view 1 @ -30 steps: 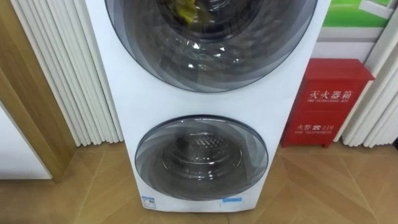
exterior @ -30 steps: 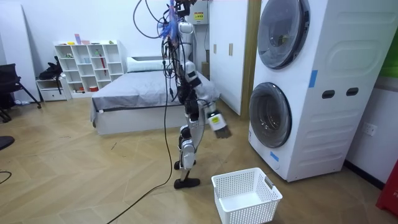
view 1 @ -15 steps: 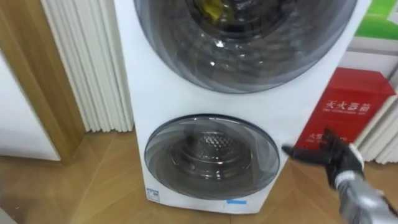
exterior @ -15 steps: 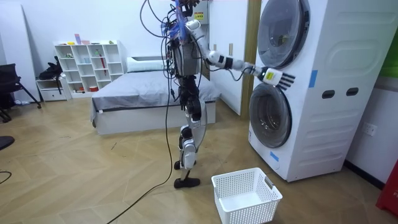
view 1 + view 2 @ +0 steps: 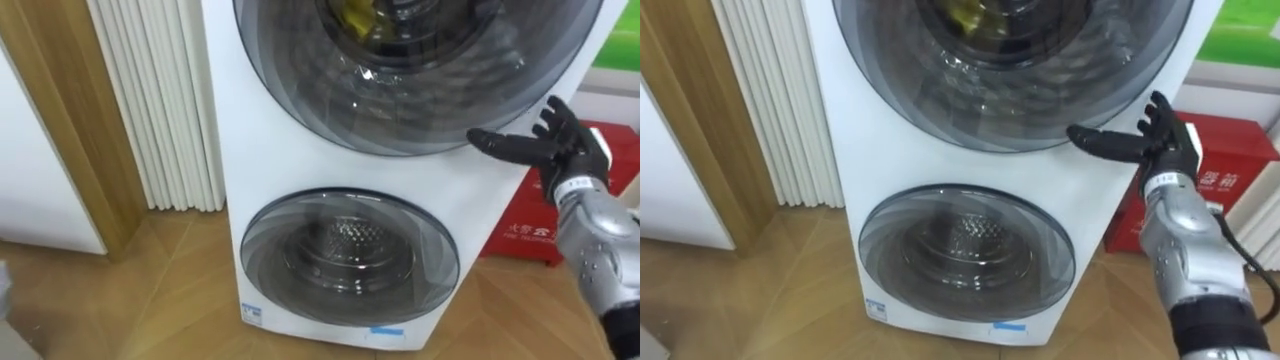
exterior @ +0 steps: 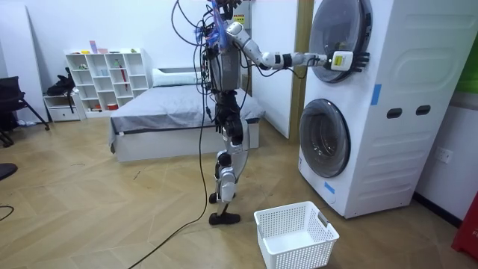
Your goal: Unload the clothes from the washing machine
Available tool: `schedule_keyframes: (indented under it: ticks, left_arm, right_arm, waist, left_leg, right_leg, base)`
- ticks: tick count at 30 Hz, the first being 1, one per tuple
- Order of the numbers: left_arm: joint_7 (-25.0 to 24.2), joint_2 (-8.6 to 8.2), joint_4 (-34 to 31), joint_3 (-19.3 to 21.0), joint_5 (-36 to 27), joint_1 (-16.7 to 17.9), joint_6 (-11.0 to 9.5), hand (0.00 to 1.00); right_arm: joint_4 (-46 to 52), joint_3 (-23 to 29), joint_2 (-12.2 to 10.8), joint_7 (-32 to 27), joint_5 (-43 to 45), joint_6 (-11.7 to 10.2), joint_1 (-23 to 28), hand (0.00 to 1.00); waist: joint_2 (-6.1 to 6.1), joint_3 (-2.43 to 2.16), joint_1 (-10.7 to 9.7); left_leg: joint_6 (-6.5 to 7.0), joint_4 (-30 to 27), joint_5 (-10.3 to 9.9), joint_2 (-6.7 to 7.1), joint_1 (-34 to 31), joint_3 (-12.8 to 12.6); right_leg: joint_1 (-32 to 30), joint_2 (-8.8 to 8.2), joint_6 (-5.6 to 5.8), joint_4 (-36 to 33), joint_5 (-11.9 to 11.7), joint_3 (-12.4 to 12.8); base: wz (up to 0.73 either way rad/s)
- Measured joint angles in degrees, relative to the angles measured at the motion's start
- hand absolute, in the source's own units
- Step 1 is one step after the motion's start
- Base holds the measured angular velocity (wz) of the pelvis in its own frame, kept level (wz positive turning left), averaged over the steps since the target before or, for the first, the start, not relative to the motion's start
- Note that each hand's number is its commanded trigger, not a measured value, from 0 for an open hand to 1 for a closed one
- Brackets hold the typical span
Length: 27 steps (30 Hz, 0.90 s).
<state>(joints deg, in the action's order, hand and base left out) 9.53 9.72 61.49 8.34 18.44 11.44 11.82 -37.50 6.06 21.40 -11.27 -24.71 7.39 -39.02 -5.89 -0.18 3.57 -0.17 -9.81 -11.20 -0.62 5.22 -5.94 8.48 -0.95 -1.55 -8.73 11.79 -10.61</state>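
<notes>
Two front-loading washers are stacked in one white tower (image 5: 280, 150). Behind the glass of the upper door (image 5: 420, 80), which is closed, lies a yellow piece of clothing (image 5: 355, 15). The lower door (image 5: 350, 255) is closed too, and its steel drum looks bare. My right hand (image 5: 565, 150) is raised at the upper door's right rim, open, with its fingers spread and straight and its thumb pointing at the door. In the room view I stand about a step from the tower, with my right hand (image 6: 345, 60) at the end of the outstretched arm, against the upper door.
A white laundry basket (image 6: 295, 235) stands on the wooden floor beside my feet. A red cabinet (image 5: 1230, 150) sits right of the tower, and a ribbed white panel (image 5: 160, 100) and a wooden door frame (image 5: 60, 110) are on its left. A bed (image 6: 164, 112) is behind me.
My right arm has swung up from hip height to the upper door's right rim. The eye views have shifted slightly.
</notes>
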Motion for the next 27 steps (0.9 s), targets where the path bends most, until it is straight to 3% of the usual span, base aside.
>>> schedule_keyframes:
  ticks: [3,12,27]
  left_arm:
    - [-0.2,-0.06,-0.3,0.1,1.6,0.1,0.4,0.00]
    - [-0.2,0.12,-2.5,1.9,2.5,0.1,0.9,0.00]
    - [-0.2,0.26,-2.9,-0.9,2.4,-1.0,1.4,0.00]
  right_arm:
    - [0.0,-0.3,0.2,-0.4,-0.1,0.3,-0.4,0.00]
    - [3.1,-2.5,4.4,-0.3,1.5,1.1,-0.9,0.00]
    - [20.9,-4.4,4.4,-3.9,7.7,6.5,-0.7,0.00]
  waist:
    - [-0.12,-0.07,0.0]
    - [-0.41,-0.29,1.3]
    - [-1.06,-0.28,0.8]
  left_leg:
    - [0.00,0.0,0.0,0.09,-0.4,0.0]
    - [0.01,-0.2,0.0,-0.01,-1.4,0.0]
    - [-0.02,-0.2,0.0,-0.68,-1.6,-1.7]
  right_leg:
    - [-0.4,-0.11,0.00,0.0,0.0,-0.8]
    - [-1.5,-0.14,0.00,-0.1,0.0,-2.1]
    - [-2.9,0.01,-0.02,-1.1,0.0,-2.2]
  base:
    - [-0.01]
    - [-0.01]
    - [-0.12]
